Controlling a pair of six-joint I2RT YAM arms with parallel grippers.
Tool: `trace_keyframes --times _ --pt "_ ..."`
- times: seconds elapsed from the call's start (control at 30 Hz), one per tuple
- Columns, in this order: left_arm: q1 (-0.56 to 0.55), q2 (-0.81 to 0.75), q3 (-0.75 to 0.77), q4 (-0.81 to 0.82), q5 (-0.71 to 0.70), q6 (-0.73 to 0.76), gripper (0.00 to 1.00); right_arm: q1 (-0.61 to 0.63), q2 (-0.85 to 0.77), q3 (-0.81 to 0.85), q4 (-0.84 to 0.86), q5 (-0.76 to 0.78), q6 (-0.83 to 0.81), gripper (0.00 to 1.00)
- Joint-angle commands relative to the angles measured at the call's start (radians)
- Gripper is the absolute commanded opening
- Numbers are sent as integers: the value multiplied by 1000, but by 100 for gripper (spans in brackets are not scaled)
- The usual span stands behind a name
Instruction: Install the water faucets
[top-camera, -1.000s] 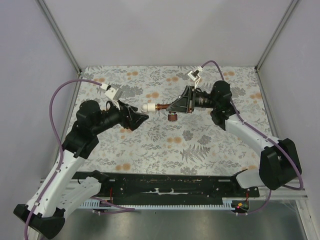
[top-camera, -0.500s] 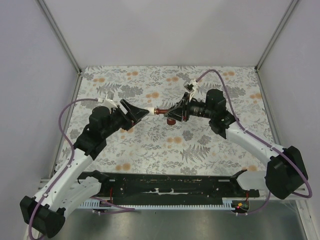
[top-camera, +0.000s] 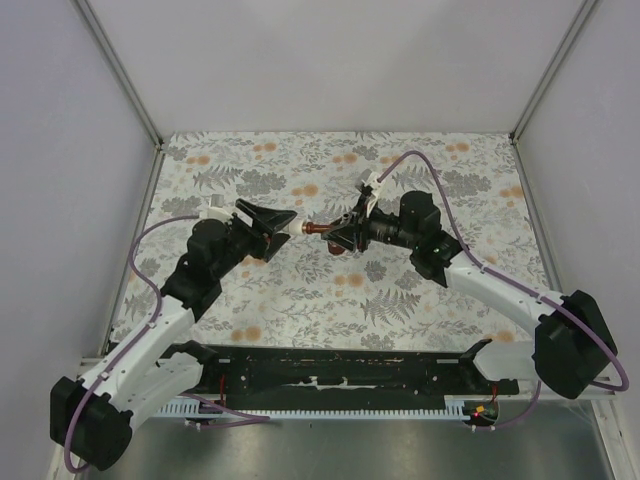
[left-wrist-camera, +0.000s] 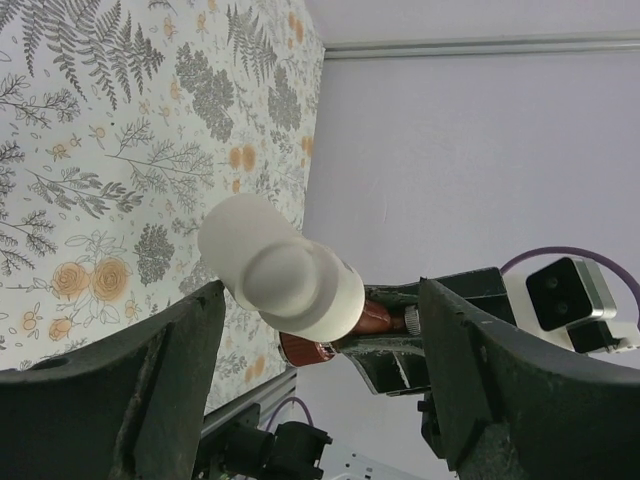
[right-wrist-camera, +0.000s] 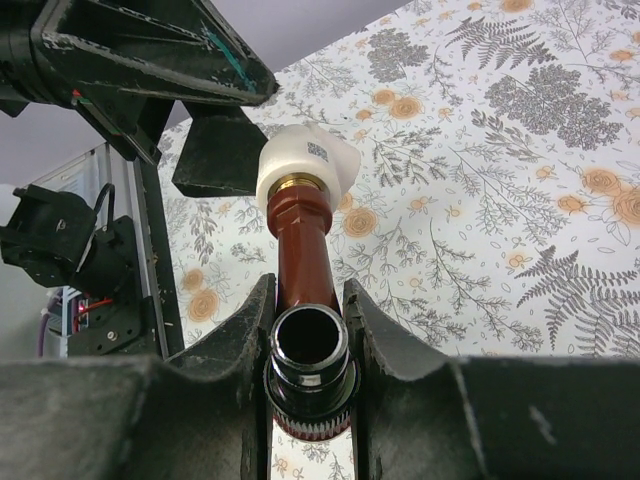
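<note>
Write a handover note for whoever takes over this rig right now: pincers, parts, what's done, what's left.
Left pincer: open, with a finger on either side of the white pipe fitting, not touching it.
Right pincer: shut on the dark red-brown faucet, holding it above the floral table.
Done: the fitting sits on the faucet's end. A brass ring shows between them, so I cannot tell whether it is fully tight.
Left: probably check the tightness, regrip and turn the fitting further if needed, then set the assembly down.
</note>
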Motion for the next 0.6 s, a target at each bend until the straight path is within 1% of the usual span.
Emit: trace_keyframes --times 0.0,0.13,0.23,0.3,0.33,0.4,0.47,0.5,0.57 --pt "1 6 -30 101 -21 -68 81 35 -18 24 68 17 -64 0" --pt "1 21 -51 137 -20 -79 76 64 -8 35 36 11 -114 0" --pt "1 37 -70 183 -14 -99 73 87 -10 27 28 37 -145 0" --pt "0 40 -87 213 -20 -108 68 100 -14 23 24 56 -160 0" --pt "1 38 -96 232 -23 -114 64 104 -14 18 25 65 -162 0" --pt "1 27 -123 282 -33 -122 53 107 -13 10 41 79 -126 0" --pt "1 15 -157 341 -46 -131 38 107 -7 -5 77 93 -54 0" --pt "0 9 -174 380 -50 -132 27 107 -8 -20 109 106 0 0" --pt "1 0 -209 474 -53 -128 8 107 -8 -42 154 142 112 0"
